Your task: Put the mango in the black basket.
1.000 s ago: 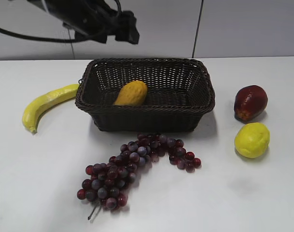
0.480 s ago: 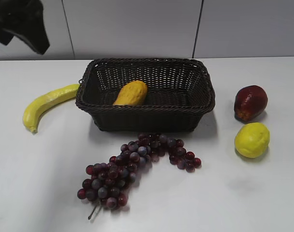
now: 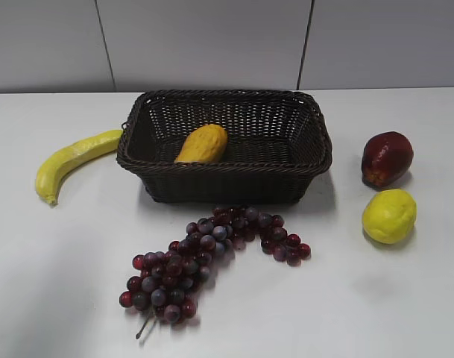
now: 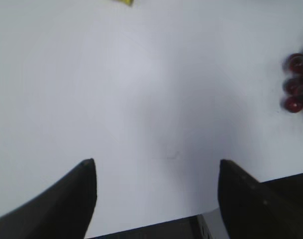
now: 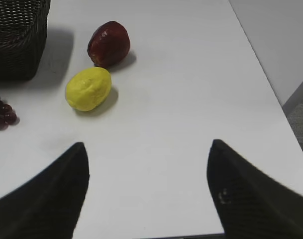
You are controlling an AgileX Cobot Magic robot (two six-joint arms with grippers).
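I'm watching the left arm clearing out: a second ago it was hanging over the back left of the black basket [image 3: 224, 145], half a second ago it was up in the far left corner, and now it's gone from the exterior view but for a sliver at the left edge. The mango [image 3: 202, 144] is lying inside the basket, left of centre, leaning toward the front wall, and it isn't budging. My left gripper [image 4: 156, 191] is hovering over bare table [image 3: 62, 283] with its jaws spread wide and nothing between them, grapes [image 3: 204, 253] just at the edge of its view. The right gripper [image 5: 147, 191] is sitting spread and empty too, looking at the lemon [image 5: 88, 88] and the red fruit [image 5: 108, 43]. I'm judging the placement done.
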